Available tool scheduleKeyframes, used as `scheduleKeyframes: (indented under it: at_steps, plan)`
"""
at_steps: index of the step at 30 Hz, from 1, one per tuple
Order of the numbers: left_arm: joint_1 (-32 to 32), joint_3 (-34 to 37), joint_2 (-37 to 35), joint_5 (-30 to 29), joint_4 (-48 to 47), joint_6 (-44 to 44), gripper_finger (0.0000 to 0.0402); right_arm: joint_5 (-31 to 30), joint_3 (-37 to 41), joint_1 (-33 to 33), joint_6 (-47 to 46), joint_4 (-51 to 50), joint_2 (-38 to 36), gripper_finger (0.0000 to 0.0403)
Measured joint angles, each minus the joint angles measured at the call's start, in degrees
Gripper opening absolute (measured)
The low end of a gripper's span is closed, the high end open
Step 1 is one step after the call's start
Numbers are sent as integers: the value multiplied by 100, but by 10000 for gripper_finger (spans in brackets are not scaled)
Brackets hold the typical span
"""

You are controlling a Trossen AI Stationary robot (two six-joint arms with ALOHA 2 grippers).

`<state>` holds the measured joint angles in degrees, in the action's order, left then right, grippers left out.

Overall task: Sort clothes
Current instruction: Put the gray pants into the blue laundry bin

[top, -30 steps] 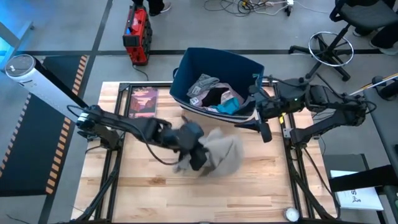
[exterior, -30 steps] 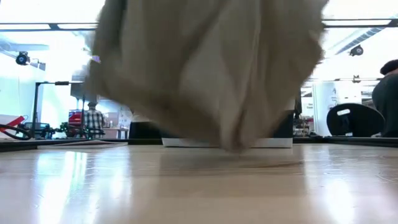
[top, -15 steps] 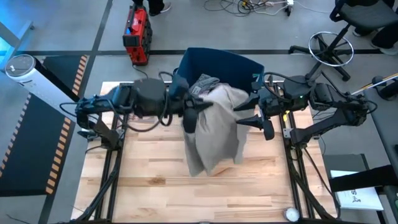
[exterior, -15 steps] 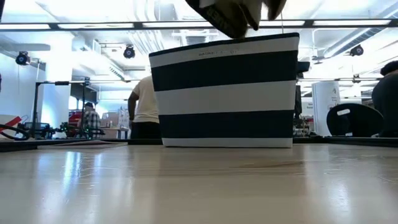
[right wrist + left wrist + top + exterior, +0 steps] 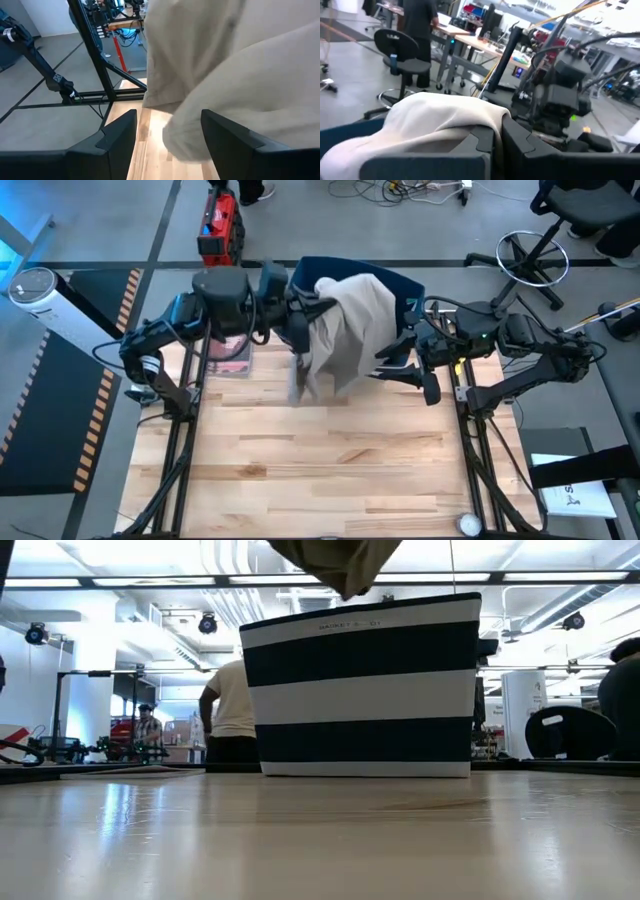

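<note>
The beige garment [image 5: 345, 330] hangs in the air over the near rim of the bin [image 5: 400, 285], at the far edge of the counter [image 5: 320, 470]. Its upper part is bunched where it is held, and its lower folds droop down past the bin's front wall toward the wood. In the low view only the bottom tip of the garment [image 5: 340, 565] shows, dangling above the bin's [image 5: 360, 690] striped front and clear of the counter top.

The left claw [image 5: 300, 320] is pinched tight on the garment's top edge, holding it up just beside the bin's left corner. In the left wrist view the cloth [image 5: 435, 122] lies draped over that claw's fingers [image 5: 485, 145], which are pressed together with fabric between them.

The right claw [image 5: 405, 365] waits at the bin's right front corner, its fingers spread apart and gripping nothing. In the right wrist view its two fingers [image 5: 117, 132] stand wide, with the hanging garment [image 5: 225, 75] close ahead of them, over the wood.

A pink book [image 5: 232, 345] lies flat near the counter's far left corner, partly under the left arm. Beyond the counter, in the low view, a person [image 5: 232, 705] stands behind the bin's left side.
</note>
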<state>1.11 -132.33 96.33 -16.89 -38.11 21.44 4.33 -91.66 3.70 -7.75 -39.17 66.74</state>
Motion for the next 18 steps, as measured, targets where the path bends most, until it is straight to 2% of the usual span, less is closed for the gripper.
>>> scheduleKeyframes:
  at_steps: [5,18]
  plan:
    - [335,0,0,561,502,-105,0,-3,0,0,53,1,0,205]
    - [1084,-17,-7,1162,1149,-292,0,-172,0,2,124,3,1,206]
